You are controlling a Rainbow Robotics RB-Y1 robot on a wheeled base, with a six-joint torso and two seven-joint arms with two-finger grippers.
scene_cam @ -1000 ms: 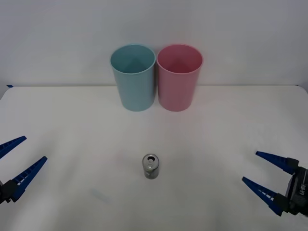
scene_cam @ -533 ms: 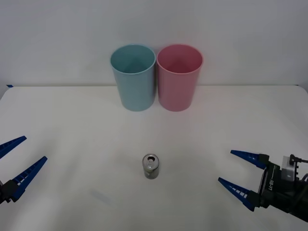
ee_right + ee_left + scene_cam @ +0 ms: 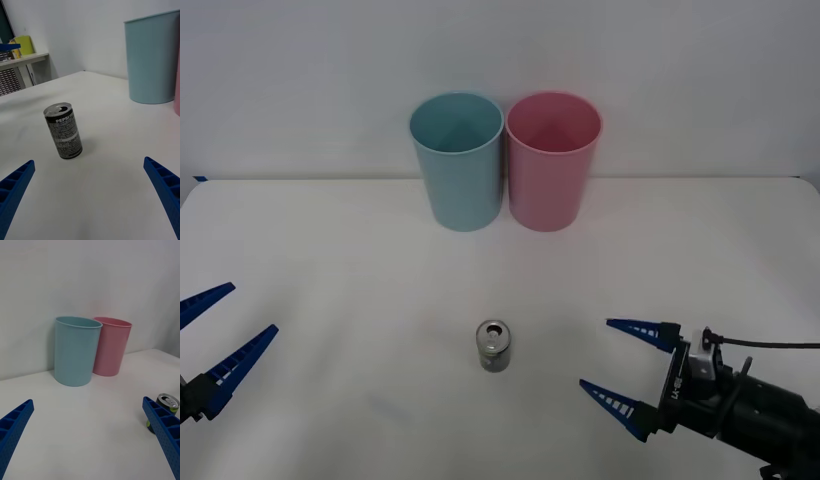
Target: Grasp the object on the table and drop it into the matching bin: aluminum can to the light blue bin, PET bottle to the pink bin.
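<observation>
From the front, the task has barely begun: the Pepsi can (image 3: 494,346) stands upright and ungrasped on the white table (image 3: 330,260), so reaching, closing, lifting and dropping are all left to do. The right gripper (image 3: 617,368) has its jaws spread wide and pointed toward the can, which stands near their tips but outside the gap and apart from both fingers. The left gripper (image 3: 215,329) waits, also wide open, well away on the can's other side. Far beyond both sets of jaws the light blue bin (image 3: 457,160) and pink bin (image 3: 552,160) stand upright side by side; their interiors look empty, though the bottoms are not fully visible. In the right wrist view the can (image 3: 63,131) sits ahead of the open jaws, nearer one finger's side than the middle, with the light blue bin (image 3: 153,58) farther off behind it. In the left wrist view the can (image 3: 165,408) peeks from behind one finger of the open jaws, while the light blue bin (image 3: 76,351) and pink bin (image 3: 111,346) stand well ahead.
</observation>
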